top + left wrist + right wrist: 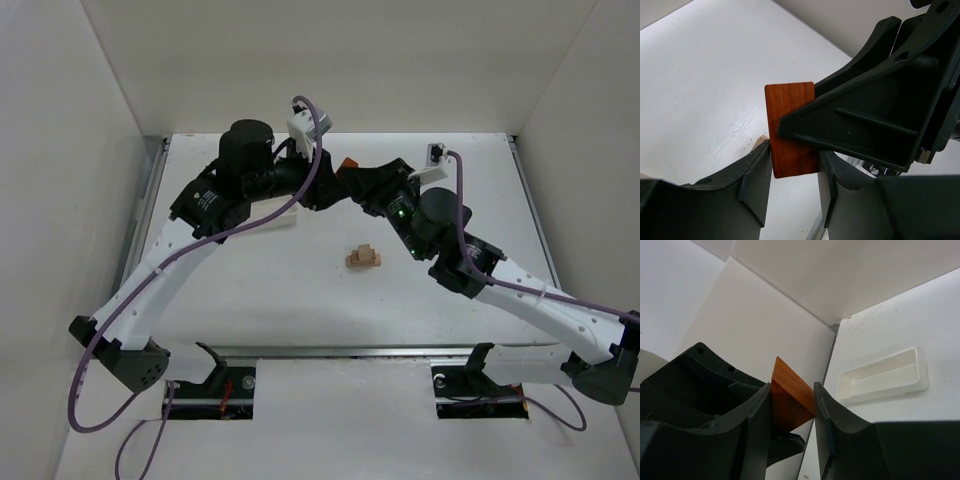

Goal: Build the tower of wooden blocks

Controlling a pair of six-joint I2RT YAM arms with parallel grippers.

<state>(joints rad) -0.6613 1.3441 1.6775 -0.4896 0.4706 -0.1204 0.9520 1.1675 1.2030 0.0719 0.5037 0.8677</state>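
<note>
The orange-red wedge (348, 164) hangs in the air at the back middle of the table, where both grippers meet. In the left wrist view the wedge (790, 125) sits between my left gripper's (795, 154) fingers, touching both, with a right finger (855, 125) lying across its face. In the right wrist view the wedge (790, 397) sits between my right gripper's (792, 390) fingers, touching both. A small stack of tan blocks (363, 257) stands on the table in front of the grippers. A tan corner (760, 143) peeks out behind my left finger.
A long white tray (885, 392) lies on the table near the back wall; in the top view most of the tray (285, 222) is hidden under the left arm. White walls enclose the table on the left, back and right.
</note>
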